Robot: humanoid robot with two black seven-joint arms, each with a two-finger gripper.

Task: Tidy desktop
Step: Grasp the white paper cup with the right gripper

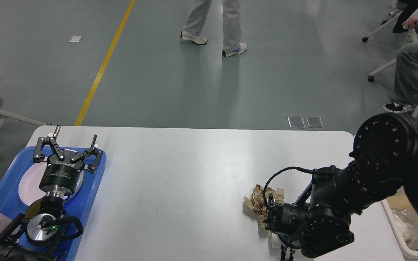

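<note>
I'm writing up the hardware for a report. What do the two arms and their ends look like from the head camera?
Both arms are black. The left pincer has two linkage fingers, white lettering on its black body, a silver wrist collar, a black cable and a green light. The right arm has thick round joints with small pale dots and a looping black cable; its pincer is mostly hidden.

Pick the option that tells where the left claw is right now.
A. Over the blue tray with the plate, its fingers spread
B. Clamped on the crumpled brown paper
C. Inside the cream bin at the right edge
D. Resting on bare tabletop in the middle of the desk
A: the left claw hangs over the blue tray and its plate, fingers apart and holding nothing.
</note>
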